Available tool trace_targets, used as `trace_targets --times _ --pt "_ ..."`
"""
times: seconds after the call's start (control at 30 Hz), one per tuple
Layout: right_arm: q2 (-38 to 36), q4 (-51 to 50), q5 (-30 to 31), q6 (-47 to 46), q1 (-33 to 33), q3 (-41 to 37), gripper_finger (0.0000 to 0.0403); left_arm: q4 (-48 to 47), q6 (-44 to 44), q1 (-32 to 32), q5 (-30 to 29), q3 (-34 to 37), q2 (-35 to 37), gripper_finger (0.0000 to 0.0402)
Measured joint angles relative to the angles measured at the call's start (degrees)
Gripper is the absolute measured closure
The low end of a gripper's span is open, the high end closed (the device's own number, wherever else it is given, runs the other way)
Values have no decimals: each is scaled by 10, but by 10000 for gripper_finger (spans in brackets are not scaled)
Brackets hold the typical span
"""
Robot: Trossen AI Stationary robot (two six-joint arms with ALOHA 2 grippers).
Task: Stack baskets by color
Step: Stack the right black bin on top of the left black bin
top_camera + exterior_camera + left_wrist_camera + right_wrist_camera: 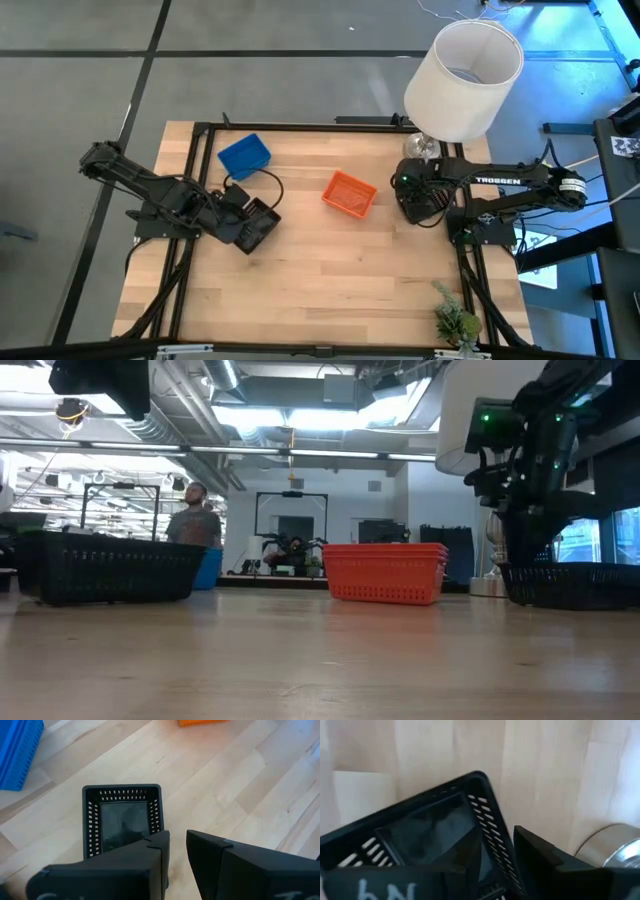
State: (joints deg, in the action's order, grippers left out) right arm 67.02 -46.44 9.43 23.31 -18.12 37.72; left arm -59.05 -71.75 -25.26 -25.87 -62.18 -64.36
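While a small green plant (455, 322) sits alone at the near right corner of the tabletop (330, 270), all the work lies farther back, across the middle and the far half. Near the left edge, about halfway back, the left hand (250, 228) hovers nearly closed above a black basket (258, 226); the left wrist view shows the basket lying below the fingertips, with no wall between them. That black basket (122, 822) rests flat and open side up, its long axis running diagonally from the near left toward the far right. Toward the middle of the tabletop, well apart from both hands, an orange basket (349, 193) stands upright and untouched, turned slightly so its long axis slants from the far left to the near right; in the low view it looks like more than one orange basket (385, 572) nested together. At about the same depth by the right edge, the right hand (418, 200) is open over the rim of a second black basket (420, 840), one finger inside and one outside, and this basket (570, 585) sits level on the wood; its long axis I cannot tell. Farthest back, near the far left corner, a blue basket (244, 156) lies open side up, its long axis angled from the near left to the far right. Beyond the right hand, a large white lampshade (463, 78) overhangs the far right corner.
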Motion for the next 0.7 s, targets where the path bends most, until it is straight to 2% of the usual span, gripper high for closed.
trace_targets --times 0.43,0.7 --pt "1 88 -33 39 -32 -49 289 0 0 0 0 0 0 344" --pt "1 93 -60 55 -32 -73 302 0 0 0 0 0 0 344"
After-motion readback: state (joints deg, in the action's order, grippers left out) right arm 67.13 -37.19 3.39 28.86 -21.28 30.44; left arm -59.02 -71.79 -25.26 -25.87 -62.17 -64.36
